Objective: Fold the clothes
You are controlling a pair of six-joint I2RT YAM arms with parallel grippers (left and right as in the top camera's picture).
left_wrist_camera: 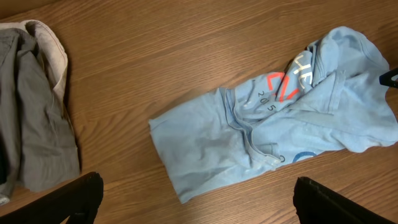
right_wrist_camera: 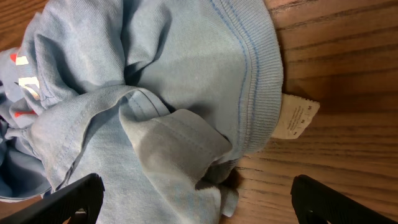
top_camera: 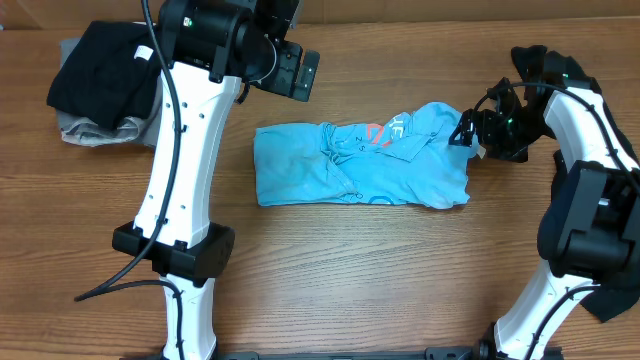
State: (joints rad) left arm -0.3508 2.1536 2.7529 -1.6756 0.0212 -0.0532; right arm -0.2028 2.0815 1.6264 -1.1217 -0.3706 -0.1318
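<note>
Item: light blue T-shirt, partly folded and rumpled; lies mid-bench, print showing in the folds.
Long axis: runs across the bench from the left arm's side to the right arm's side; the left end is flat and square-edged; the right end is bunched, with the collar rib and the neck label turned outward.
Right fingers: spread wide, holding nothing; low and just beside the collar end, so the shirt stretches away from them toward the left arm.
Left fingers: spread wide, holding nothing; held high over the far side of the shirt's left half, well apart from the cloth.
Nearer arm: the right, by a clear margin; judged best placed to take the collar edge.
Other stock: pile of black and grey clothes at the far left corner, well apart from the shirt.
Edges: the near long edge is fairly straight; the right end is irregular, with a flap doubled under by the collar.
Open room: bare wood on the near side of the shirt and beyond its far edge; room to carry the bunched end over leftward looks ample.
Risk, judged: pinching several layers at the collar instead of one.
</note>
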